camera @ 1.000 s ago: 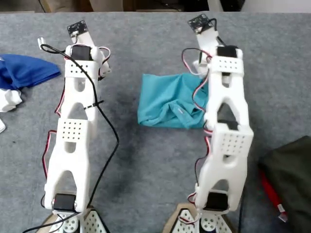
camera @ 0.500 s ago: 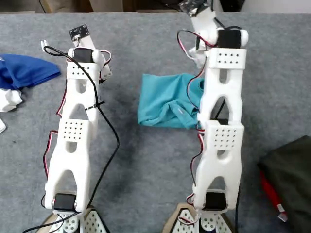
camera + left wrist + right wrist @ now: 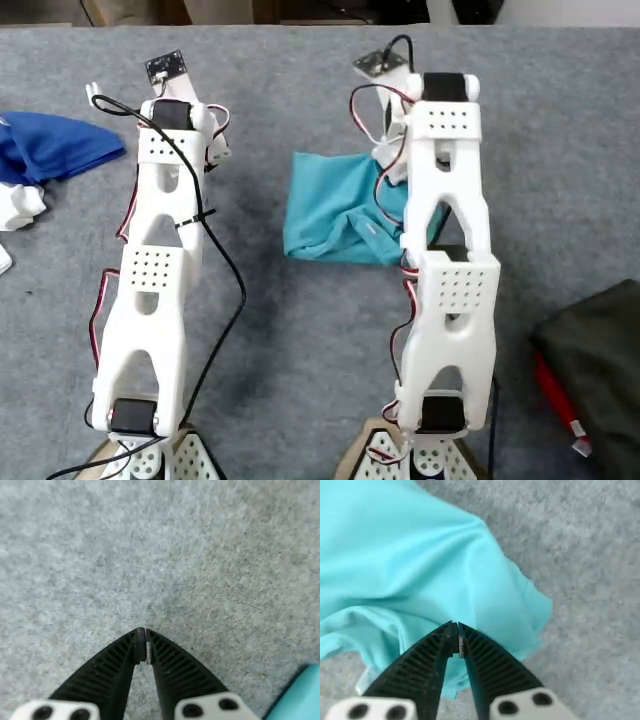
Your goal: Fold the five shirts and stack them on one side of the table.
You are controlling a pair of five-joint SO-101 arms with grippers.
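The teal shirt (image 3: 335,205) is lying rumpled, partly folded, mid-table under the right arm. The right gripper (image 3: 455,640) is hanging pinched closed over it. The left gripper (image 3: 142,645) is sitting closed over the grey table (image 3: 300,350).

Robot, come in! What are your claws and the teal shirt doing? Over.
Left claw shut over grey table. Right claw shut over the teal shirt. Teal shirt rumpled, partly folded. Blue shirt off to the side, not blocking.

Extended forward: left arm (image 3: 155,270), right arm (image 3: 448,280); left gripper (image 3: 142,634) fingers (image 3: 107,672) pressed together, right gripper (image 3: 455,629) same
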